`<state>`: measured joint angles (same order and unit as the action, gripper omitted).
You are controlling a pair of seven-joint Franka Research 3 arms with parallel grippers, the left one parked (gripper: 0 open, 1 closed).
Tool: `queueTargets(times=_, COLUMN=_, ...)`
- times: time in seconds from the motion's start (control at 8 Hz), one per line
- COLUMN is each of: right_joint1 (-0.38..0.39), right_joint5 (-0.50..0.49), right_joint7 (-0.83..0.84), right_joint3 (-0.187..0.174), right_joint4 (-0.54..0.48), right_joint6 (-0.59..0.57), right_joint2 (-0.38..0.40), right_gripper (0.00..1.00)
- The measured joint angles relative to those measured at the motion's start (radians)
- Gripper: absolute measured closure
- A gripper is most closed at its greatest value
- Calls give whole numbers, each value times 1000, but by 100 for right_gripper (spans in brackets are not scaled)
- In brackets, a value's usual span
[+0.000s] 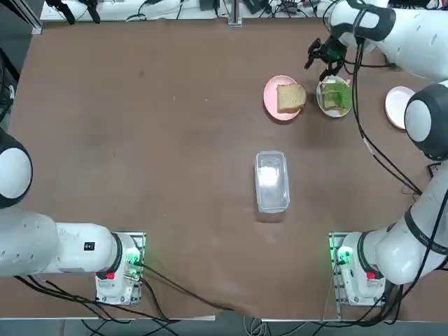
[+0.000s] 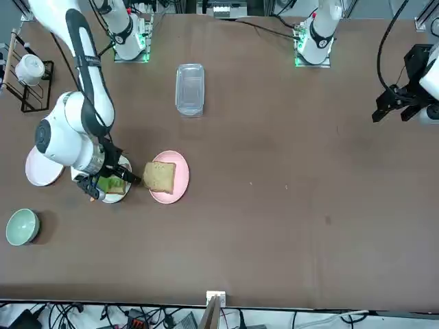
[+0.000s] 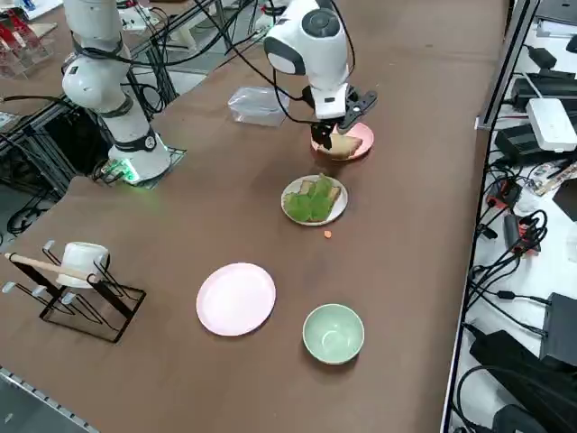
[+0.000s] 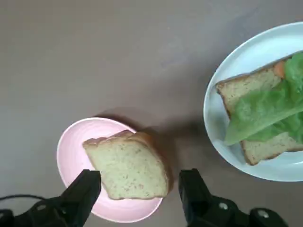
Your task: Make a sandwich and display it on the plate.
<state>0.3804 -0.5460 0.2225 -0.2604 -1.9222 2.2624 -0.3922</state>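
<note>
Tool (image 4: 139,184) open above bread (image 4: 130,165) on pink plate (image 4: 78,156)

A: Bright in the top view?
B: Yes, evenly lit across the bench (image 1: 175,140), with white glare on the clear container (image 1: 271,182).
A: Any shadows?
B: Soft ones: just beside the green bowl (image 2: 22,227) in the front view, and dark along the bread (image 4: 130,168) in the right wrist view.
A: And the right end effector (image 4: 142,176)?
B: Nearly black there, above the pink plate (image 4: 71,146); looks dimmer and softer overall. Can't pin down the light source.
</note>
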Motion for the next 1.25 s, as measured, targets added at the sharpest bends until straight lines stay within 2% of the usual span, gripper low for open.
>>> queueTargets(times=0.38, right_joint1=2, right_joint5=-10, right_joint7=-3, right_joint3=19, right_joint4=-46, right_joint6=48, right_joint2=-13, right_gripper=0)
queueTargets(times=1.25, right_joint1=2, right_joint5=-44, right_joint7=-6, right_joint3=41, right_joint4=-51, right_joint6=76, right_joint2=-63, right_gripper=0)
